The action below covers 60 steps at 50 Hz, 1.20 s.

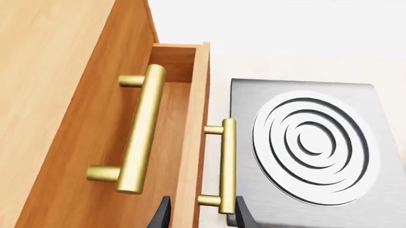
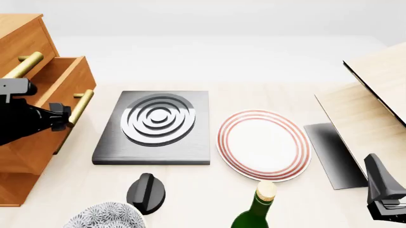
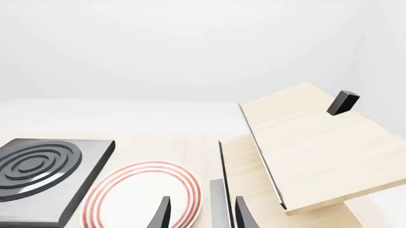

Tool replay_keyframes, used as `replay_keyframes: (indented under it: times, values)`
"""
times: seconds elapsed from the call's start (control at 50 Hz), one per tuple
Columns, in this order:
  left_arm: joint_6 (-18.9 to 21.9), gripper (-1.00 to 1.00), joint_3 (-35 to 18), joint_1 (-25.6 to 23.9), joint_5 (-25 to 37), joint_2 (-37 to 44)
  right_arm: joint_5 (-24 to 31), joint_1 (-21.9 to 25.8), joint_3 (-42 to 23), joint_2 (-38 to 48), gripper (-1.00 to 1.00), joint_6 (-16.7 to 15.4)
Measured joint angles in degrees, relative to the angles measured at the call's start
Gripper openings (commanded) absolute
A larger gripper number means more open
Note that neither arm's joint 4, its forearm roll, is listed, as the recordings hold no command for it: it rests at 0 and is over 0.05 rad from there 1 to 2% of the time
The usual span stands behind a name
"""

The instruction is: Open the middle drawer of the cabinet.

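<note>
A: Middle drawer (image 2: 60,88) stands pulled well out of the cabinet (image 2: 22,45) at the table's left edge, its brass handle (image 2: 81,106) jutting toward the hob (image 2: 155,126)

B: And the left gripper (image 1: 199,213)?

A: Its two dark fingertips (image 1: 161,213) sit either side of the handle's near end in the wrist view, one over the drawer front, one on the hob side. Whether they press on the bar or only bracket it, I cannot tell

B: Right arm?

A: Right gripper (image 3: 199,211) hangs low at the table's right, fingers parted on nothing, right of the plate (image 3: 142,194) and beside the pale boards (image 3: 311,147)

B: So how much is left?

A: By my reading, little. The box shows its inside and stands clear of the drawer above, whose handle (image 1: 142,128) stays back on its front. What remains, if anything, is a last pull and letting go

B: Farther back?

A: Bare white tabletop beyond the hob
</note>
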State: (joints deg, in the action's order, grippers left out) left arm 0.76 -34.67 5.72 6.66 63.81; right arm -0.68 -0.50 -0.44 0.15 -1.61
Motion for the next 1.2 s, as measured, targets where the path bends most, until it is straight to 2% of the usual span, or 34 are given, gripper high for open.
replay_keyframes:
  times: [0.28,0.54,0.84,1.14,1.2]
  values:
    - [0.86,1.00,1.23,-3.30,-0.78,-1.05,0.00,0.00,0.00,0.00,1.00,0.00]
    - [0.28,1.00,2.25,-7.76,0.42,-3.45,0.00,0.00,0.00,0.00,1.00,0.00]
    - [-0.75,1.00,1.46,-12.85,-0.51,-2.32,0.00,0.00,0.00,0.00,1.00,0.00]
    - [-3.48,1.00,-2.04,-24.75,0.12,2.31,0.00,0.00,0.00,0.00,1.00,0.00]
    - [-7.49,1.00,-2.63,-25.35,0.80,2.51,0.00,0.00,0.00,0.00,1.00,0.00]
